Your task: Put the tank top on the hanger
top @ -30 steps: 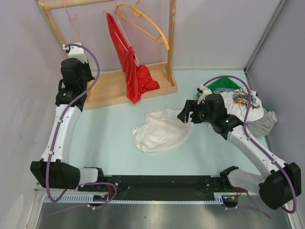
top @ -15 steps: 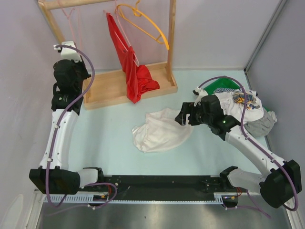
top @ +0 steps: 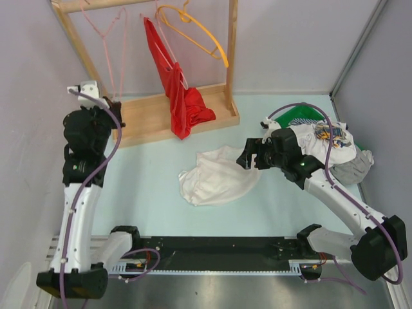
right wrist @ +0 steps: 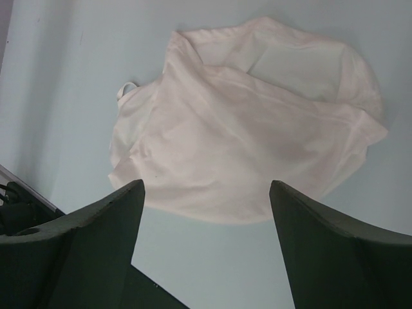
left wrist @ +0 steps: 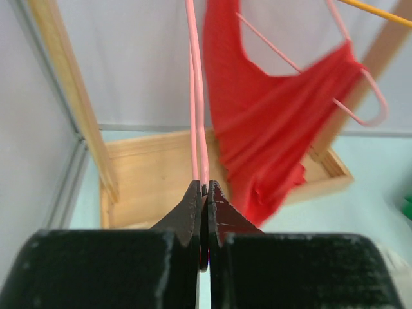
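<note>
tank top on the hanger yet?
Off: tank top lies crumpled on the table, while the hanger is bare in the left gripper.

Top camera looks down from behind; wrist cameras (close-up) share its rack and tank top.

Pale mint table, plain lilac-white walls around; wooden rack at 11 o'clock, brushed metal ledge at 6 o'clock; even light.
</note>
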Controlling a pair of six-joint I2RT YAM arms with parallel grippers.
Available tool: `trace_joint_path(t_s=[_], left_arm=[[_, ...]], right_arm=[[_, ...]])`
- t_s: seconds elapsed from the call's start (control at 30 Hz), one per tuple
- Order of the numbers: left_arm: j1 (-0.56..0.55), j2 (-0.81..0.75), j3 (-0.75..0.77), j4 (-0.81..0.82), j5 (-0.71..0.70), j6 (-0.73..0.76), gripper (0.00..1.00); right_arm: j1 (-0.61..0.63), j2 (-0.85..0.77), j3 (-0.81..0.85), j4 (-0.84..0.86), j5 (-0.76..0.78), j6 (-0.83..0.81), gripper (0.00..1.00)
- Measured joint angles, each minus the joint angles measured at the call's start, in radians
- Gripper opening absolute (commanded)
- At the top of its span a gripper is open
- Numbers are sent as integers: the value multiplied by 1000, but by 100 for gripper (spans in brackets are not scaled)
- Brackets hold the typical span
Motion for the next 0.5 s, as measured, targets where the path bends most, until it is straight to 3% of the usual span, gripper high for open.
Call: trace_joint_path(t_s=[0.3,0.5], left_arm=[[0,-351,-132,-189,203,-17,0],[0,-540,-161,-294,264,-18,0]], right_arm=[[12,-13,69,-77,1,-72,85],[12,-65,113,-138,31,-119,85]])
